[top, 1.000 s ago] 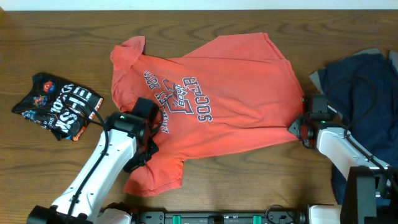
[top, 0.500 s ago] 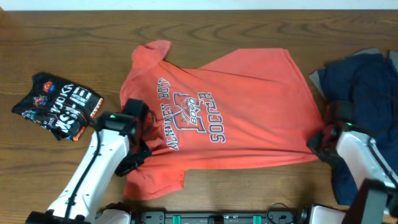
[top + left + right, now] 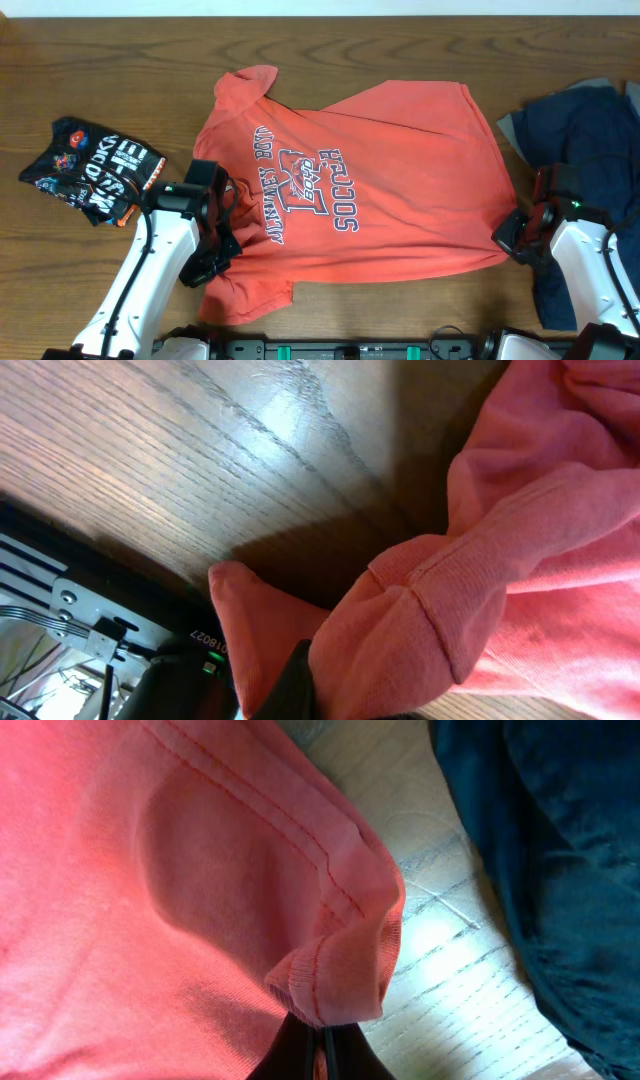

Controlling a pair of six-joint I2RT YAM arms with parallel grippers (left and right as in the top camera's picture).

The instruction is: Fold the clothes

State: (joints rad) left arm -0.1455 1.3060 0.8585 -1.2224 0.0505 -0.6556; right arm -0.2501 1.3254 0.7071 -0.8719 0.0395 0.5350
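Note:
The coral-red T-shirt (image 3: 380, 190) lies spread on the table with its "SOCCER" lettering facing up. My left gripper (image 3: 213, 256) is at the shirt's front left, shut on a bunched fold of the coral fabric (image 3: 420, 630) near the sleeve. At the front right corner my right gripper (image 3: 512, 240) is shut on the stitched hem (image 3: 335, 985), which puffs out above the dark fingertips (image 3: 300, 1045). The left sleeve (image 3: 245, 290) hangs toward the front edge.
A crumpled black printed bag (image 3: 95, 170) lies at the left. A navy garment (image 3: 590, 140) is heaped at the right, close beside my right arm, and shows as dark blue cloth (image 3: 560, 870) in the right wrist view. The wooden table (image 3: 120, 60) shows around the shirt.
My right gripper has shut on the hem. Both grippers have pulled toward the front edge, dragging the shirt right and flatter; my left gripper shifted a little left.

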